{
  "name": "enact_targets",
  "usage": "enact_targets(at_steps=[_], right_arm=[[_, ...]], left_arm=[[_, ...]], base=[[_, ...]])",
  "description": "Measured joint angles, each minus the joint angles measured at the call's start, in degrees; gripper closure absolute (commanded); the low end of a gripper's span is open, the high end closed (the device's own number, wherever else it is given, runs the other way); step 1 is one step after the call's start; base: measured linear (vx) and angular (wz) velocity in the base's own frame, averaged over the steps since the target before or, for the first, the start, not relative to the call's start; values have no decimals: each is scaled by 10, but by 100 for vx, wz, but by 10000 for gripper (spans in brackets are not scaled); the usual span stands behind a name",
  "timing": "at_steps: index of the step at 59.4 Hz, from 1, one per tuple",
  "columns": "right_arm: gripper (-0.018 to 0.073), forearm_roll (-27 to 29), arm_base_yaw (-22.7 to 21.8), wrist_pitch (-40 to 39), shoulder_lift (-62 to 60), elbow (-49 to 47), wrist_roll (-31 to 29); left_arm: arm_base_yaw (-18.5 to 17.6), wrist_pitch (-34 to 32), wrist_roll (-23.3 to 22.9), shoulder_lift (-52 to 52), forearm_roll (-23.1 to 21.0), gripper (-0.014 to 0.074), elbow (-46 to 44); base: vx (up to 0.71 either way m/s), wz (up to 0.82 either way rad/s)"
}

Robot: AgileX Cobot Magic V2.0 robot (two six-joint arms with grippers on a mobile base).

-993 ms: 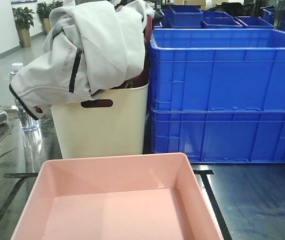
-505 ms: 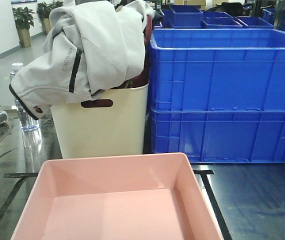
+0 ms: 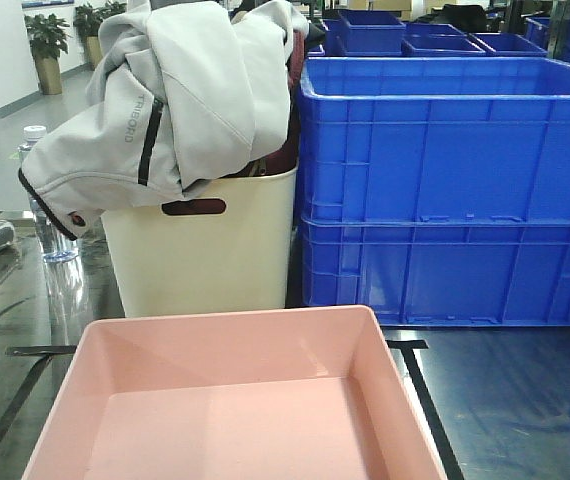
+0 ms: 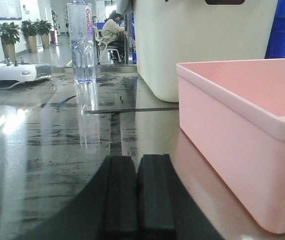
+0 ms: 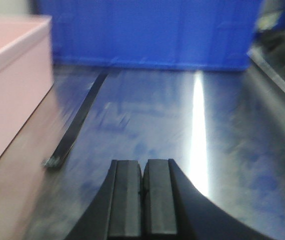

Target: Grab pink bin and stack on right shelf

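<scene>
Bin (image 3: 235, 400) in pale pink sits empty on the shiny steel shelf (image 3: 505, 400) top, inside the black tape lines (image 3: 420, 385), with a cream tub (image 3: 205, 250) draped in a grey jacket (image 3: 180, 90) just behind it and stacked blue crates (image 3: 455, 190) behind and to its right. Seen from the left pincer (image 4: 137, 197), the bin's left wall (image 4: 222, 135) lies to that pincer's right and slightly ahead, near but not touching; seen from the right pincer (image 5: 142, 197), the bin's right wall (image 5: 12, 85) lies to its left, apart from it across bare steel and a strip of tape. Both pincers sit low over the steel, pressed closed with their pads together and holding nothing. The bin thus lies between the two arms, and the left looks somewhat the closer. Its long axis cannot be told, since the near end runs out of the front view. A water bottle (image 4: 85, 42) and a white remote (image 4: 15, 74) stand well to the left of the bin, clear of either approach. Judging by this layout, each pincer would have to open and close in sideways on the rolled rim nearest to it.
</scene>
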Motion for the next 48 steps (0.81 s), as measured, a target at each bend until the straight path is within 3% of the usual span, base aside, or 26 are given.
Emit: enact_targets(at_steps=[19, 29, 48], right_arm=[[568, 15, -29, -147, -38, 63, 6], [568, -19, -28, -156, -38, 63, 9], [568, -32, -23, -157, -38, 63, 23]], left_arm=[[0, 0, 0, 0, 0, 602, 0], [0, 0, 0, 0, 0, 602, 0], [0, 0, 0, 0, 1, 602, 0]], base=[[0, 0], [0, 0], [0, 0]])
